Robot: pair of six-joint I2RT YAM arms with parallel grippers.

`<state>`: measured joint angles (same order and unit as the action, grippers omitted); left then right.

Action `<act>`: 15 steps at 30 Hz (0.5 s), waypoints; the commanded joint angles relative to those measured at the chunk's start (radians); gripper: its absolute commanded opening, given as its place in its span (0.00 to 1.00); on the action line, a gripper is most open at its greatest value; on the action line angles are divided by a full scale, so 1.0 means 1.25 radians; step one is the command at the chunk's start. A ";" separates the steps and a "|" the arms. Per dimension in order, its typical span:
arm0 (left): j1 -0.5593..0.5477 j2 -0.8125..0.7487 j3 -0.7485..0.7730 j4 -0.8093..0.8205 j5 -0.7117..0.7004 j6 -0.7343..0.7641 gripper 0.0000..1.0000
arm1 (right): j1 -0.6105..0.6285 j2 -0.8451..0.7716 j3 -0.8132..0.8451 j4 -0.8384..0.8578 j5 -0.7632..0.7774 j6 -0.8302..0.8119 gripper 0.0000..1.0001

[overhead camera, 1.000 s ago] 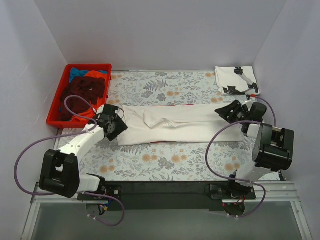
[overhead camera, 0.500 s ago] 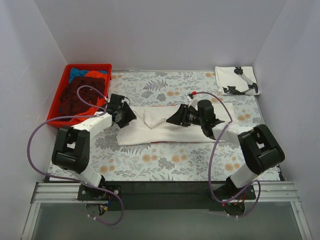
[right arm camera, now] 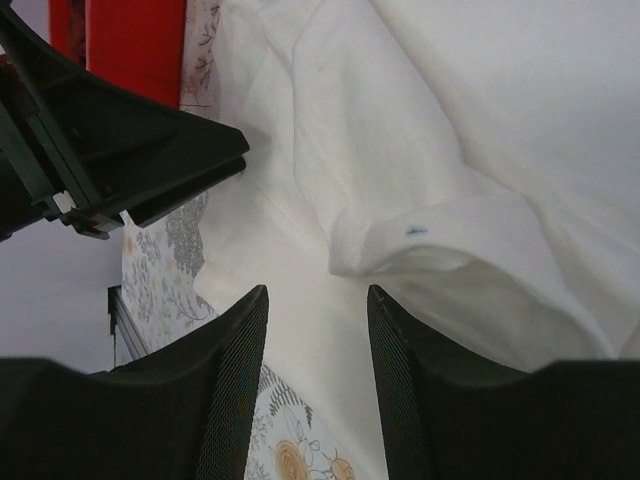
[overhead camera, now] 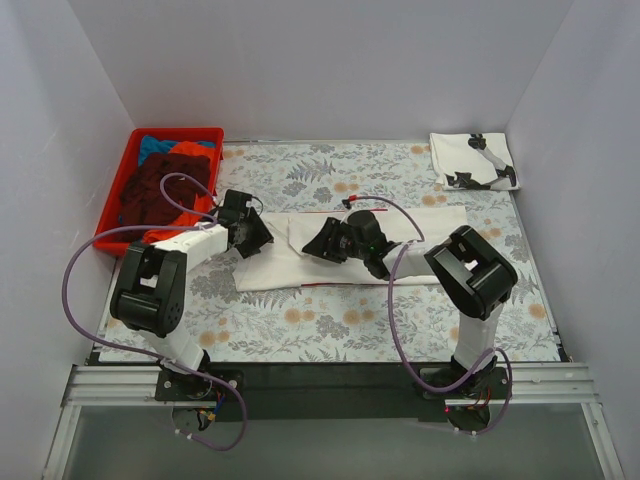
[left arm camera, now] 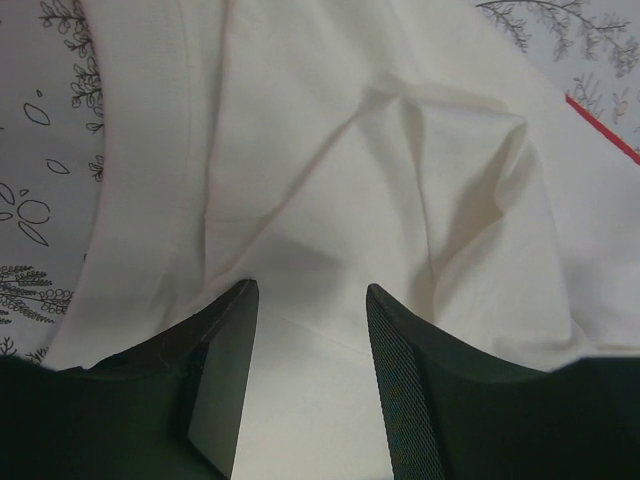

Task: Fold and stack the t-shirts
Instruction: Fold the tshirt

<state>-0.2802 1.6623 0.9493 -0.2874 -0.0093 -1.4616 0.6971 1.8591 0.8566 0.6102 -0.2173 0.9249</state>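
White cloth dominates the scene: a white t-shirt lies in the middle of the floral-patterned table, folded into a long strip running left to right, with a thin line of red print showing along its far and near edges. Both arms reach in over its left half.

The left claw sits low at the strip's left end. In the left wrist view its two dark fingers are parted to a middling gap, with rumpled white cloth lying below the gap and nothing pinched between them.

The right claw is just beside it, a little toward the middle of the shirt, pointing left. In the right wrist view its fingers are likewise spread and grip nothing. Under them is a rolled fold of the shirt bearing a tiny blue mark, with the left claw's dark body close ahead.

A second white tee with black print rests folded at the far right corner of the table. At the far left stands a red crate heaped with a maroon tee, an orange tee and a blue tee.
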 commanded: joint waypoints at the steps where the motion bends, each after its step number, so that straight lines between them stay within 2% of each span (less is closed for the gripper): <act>1: 0.003 0.002 0.020 -0.023 -0.028 0.008 0.46 | 0.019 0.032 0.045 0.047 0.068 0.033 0.50; 8: 0.002 0.004 0.025 -0.029 -0.037 0.012 0.46 | 0.022 0.081 0.074 0.049 0.079 0.064 0.50; 15: 0.002 0.008 0.028 -0.039 -0.038 0.012 0.45 | -0.013 0.059 0.101 0.048 0.085 0.066 0.51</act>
<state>-0.2802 1.6798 0.9543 -0.3157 -0.0280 -1.4578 0.7105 1.9575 0.9405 0.6277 -0.1371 0.9939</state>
